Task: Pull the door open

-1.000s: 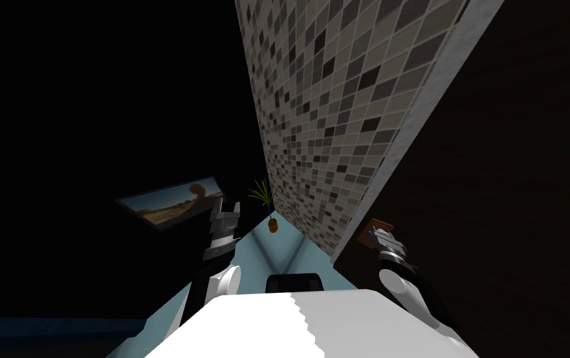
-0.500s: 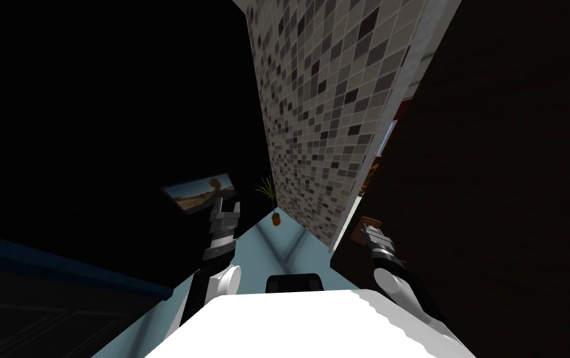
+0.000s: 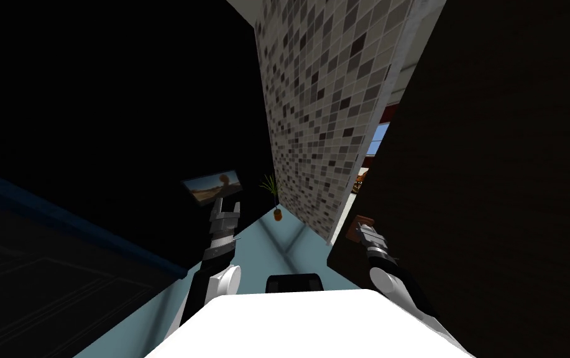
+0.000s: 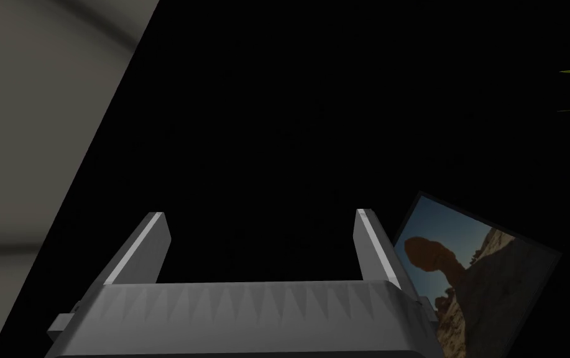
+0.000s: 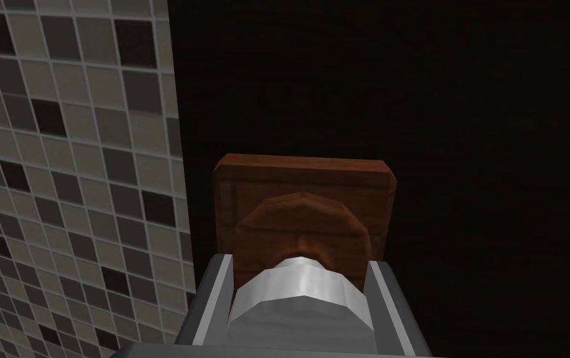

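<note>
Since a second ago the dark door (image 3: pixel 495 186) has swung away from the tiled wall (image 3: pixel 321 124). You now have a bright gap between the door's edge and the wall where the two met before, and your head camera has turned with the pull.

In the head view the door stands on the right, and the right gripper (image 3: pixel 364 231) is at the brown plate (image 3: pixel 365 220) near its left edge. The left gripper (image 3: pixel 227 208) is raised on the left, apart from the door, just below a framed picture (image 3: pixel 213 185). A potted plant (image 3: pixel 275 208) stands farther off on the pale blue floor (image 3: pixel 265 248), at the foot of the tiled wall.

In the left wrist view the left gripper's fingers (image 4: pixel 153 242) are spread wide with nothing between them, against a black area, with the framed picture beside one finger.

In the right wrist view the right gripper pinches the light grey knob (image 5: pixel 299 292) between its fingers. The knob sits on a round brown base on the plate, and the tiled wall lies just beyond the door's edge.
</note>
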You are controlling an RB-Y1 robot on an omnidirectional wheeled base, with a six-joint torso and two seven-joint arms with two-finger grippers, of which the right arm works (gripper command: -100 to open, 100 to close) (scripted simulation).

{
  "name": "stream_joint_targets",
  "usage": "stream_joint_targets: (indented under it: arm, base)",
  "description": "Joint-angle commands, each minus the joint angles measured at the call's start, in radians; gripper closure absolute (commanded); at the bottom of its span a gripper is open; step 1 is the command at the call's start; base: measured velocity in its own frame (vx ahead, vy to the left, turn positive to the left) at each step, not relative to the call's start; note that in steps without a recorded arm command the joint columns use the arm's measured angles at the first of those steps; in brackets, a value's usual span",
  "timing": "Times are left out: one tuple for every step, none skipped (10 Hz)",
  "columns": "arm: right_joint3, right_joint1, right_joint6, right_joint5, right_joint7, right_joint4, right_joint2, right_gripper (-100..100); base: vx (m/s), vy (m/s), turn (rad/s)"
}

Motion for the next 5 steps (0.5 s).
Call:
stream_joint_targets:
  arm:
    - [0.022, 0.004, 0.005, 0.010, -0.006, -0.015, -0.005, 100]
    - [0.033, 0.004, 0.006, 0.016, -0.009, -0.020, -0.008, 100]
    - [0.043, 0.004, 0.007, 0.021, -0.012, -0.024, -0.010, 100]
    - [0.057, 0.003, 0.008, 0.029, -0.016, -0.031, -0.013, 100]
    - [0.069, 0.003, 0.009, 0.035, -0.019, -0.036, -0.015, 100]
  base:
    - [-0.222, -0.028, 0.079]
    - [-0.246, -0.007, 0.069]
    - [-0.256, -0.023, 0.065]
    - [-0.247, -0.029, 0.077]
    - [-0.240, -0.017, 0.067]
